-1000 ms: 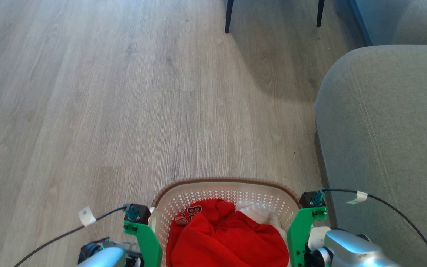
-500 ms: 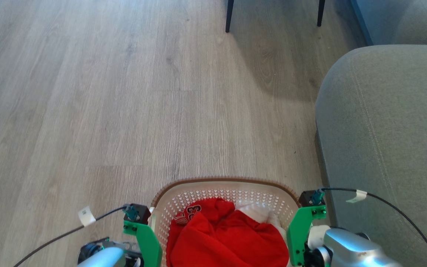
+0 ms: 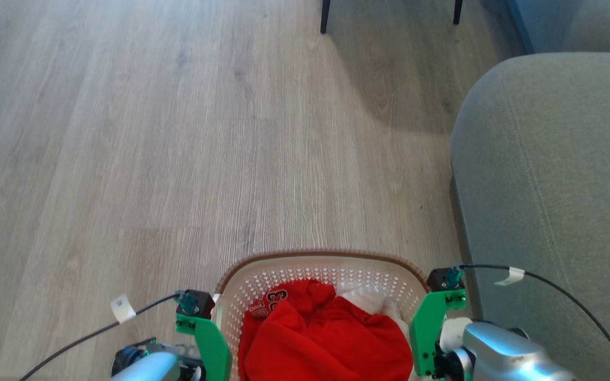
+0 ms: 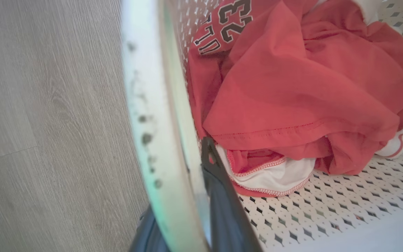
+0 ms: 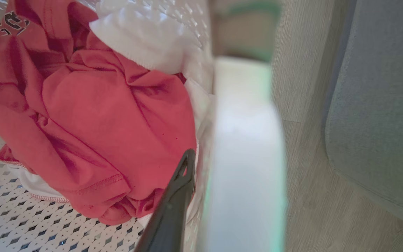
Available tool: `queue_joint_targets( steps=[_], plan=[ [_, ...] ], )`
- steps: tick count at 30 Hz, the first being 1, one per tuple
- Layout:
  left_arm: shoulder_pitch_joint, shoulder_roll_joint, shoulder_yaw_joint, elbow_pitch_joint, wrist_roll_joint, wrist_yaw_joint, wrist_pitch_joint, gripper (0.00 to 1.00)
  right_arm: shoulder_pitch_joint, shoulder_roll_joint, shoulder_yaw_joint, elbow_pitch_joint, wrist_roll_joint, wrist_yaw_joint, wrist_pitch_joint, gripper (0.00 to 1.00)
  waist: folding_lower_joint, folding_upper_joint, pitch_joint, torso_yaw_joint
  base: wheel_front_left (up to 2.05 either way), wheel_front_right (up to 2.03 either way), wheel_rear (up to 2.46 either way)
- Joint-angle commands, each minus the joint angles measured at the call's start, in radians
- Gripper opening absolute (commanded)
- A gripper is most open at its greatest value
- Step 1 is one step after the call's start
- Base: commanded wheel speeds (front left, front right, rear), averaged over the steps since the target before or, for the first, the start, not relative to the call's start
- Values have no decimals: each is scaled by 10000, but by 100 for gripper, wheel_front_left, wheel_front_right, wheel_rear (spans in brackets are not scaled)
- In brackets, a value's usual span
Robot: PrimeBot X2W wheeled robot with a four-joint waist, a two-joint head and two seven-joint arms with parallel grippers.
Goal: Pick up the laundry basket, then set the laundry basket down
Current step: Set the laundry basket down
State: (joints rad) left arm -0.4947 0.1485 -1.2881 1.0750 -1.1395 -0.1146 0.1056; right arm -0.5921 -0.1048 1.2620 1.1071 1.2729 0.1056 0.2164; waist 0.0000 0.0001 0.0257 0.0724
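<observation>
Found the laundry basket [image 3: 326,260] low and centred in the head view, between both grippers, with wood floor [image 3: 178,159] ahead and the grey sofa [image 3: 548,185] just beside; red shirt [image 3: 326,344] inside. Compared against the head view of half a second back: recorded the chair legs [image 3: 325,16] and the sofa's edge higher in frame, yet basket and grippers in nearly the same spots. Attributed this to camera movement, not to the furniture. Judged from that a body in motion with the basket carried along; cannot tell whether lifted or resting on the floor. Checked the left gripper [image 3: 202,325]: clamped on the basket's left wall, one finger [image 4: 219,196] inside, one outside. Checked the right gripper [image 3: 434,317]: one finger [image 5: 173,199] inside the right wall, the other hidden; cannot tell the jaw state. Advised confirming the right-side hold before set-down.
</observation>
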Motion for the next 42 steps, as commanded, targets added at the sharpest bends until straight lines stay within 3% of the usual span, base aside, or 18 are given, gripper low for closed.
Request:
queue_joint_targets(
  steps=[1, 12, 33, 42],
  plan=[
    [-736, -206, 81, -271, 61, -161, -201, 0, -509, 335, 87, -534, 37, 251, -160, 0, 0, -1, 149, -6, 0, 0, 0],
    [-1388, -414, 88, 51, 126, -161, -605, 0, -1156, 85, 115, -538, -29, 251, -568, 0, 0, -1, 1698, -32, 0, 0, 0],
    [-3748, -960, 94, 1285, 686, -158, -1996, 0, -2974, -371, 116, -152, -717, 251, -3011, 0, 0, -1, 5909, 10, 0, 0, 0],
    [-4629, -980, 89, 783, 966, 154, -2311, 0, -3786, -437, 81, 303, -886, 251, -3888, 0, 0, -1, 7444, 273, 0, 0, 0]
  ],
)
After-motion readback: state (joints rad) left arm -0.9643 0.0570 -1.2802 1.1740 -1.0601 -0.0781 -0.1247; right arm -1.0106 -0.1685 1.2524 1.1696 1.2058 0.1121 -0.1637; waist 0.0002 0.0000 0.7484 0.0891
